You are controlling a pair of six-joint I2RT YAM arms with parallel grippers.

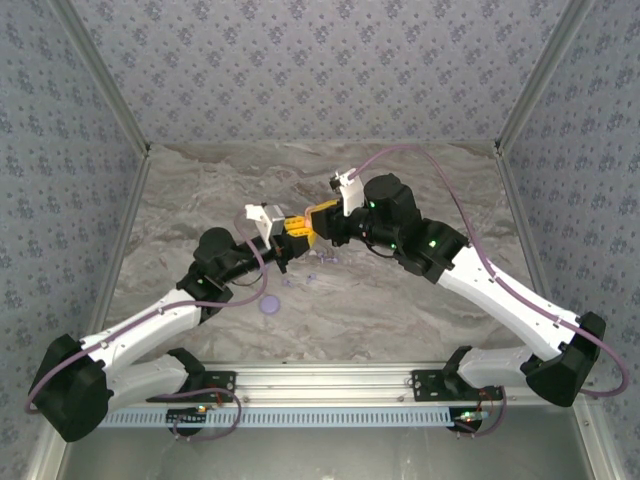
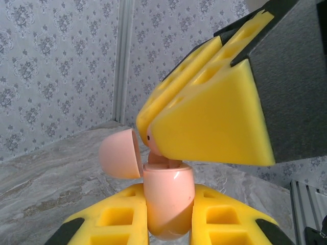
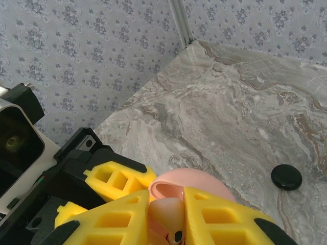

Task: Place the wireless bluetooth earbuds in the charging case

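Earbud [image 2: 162, 159] stands upright, lower end inside upright charging case [image 2: 168, 199].

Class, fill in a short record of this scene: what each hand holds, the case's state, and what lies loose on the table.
Left hand: shut on the round pink plastic charging case, held upright
Case lid: open, swung to one side
Right hand: part open around a small pinkish earbud at the case mouth
Table: grey marbled surface; a black round flat disc and a lavender round flat disc lie loose
Earbud seated: cannot tell
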